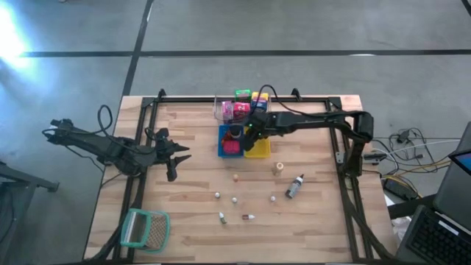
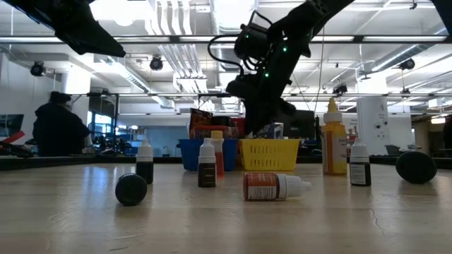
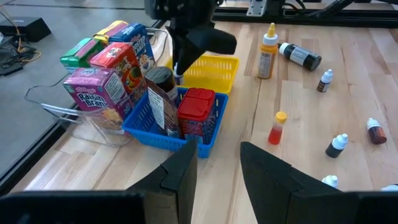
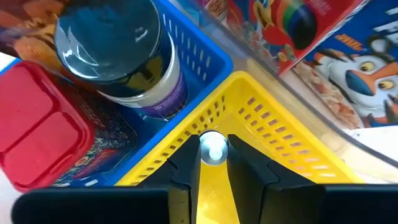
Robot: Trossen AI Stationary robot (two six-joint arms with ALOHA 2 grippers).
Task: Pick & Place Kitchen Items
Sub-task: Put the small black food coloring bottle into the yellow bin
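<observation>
The wooden table point(image 1: 191, 184) carries everything. At its twelve o'clock edge a clear tub point(image 1: 221, 110) holds cereal boxes point(image 3: 102, 93). Just below it a blue tray point(image 1: 221, 142) and a yellow tray point(image 1: 259, 151) sit side by side, touching. The blue tray holds a dark jar point(image 4: 118, 53) and a red can point(image 3: 196, 111).

The right claw point(image 4: 214, 162) hangs over the yellow tray, clenched on a small pale-capped bottle point(image 4: 213, 149) between its fingers.

The left claw point(image 3: 217, 165) waits at nine o'clock, released, well apart from the trays.

At seven o'clock lies a teal-rimmed mesh basket point(image 1: 145, 230). A grey bottle point(image 1: 294, 187) lies at four o'clock. Tiny bottles point(image 1: 235, 199) are scattered toward six o'clock.
</observation>
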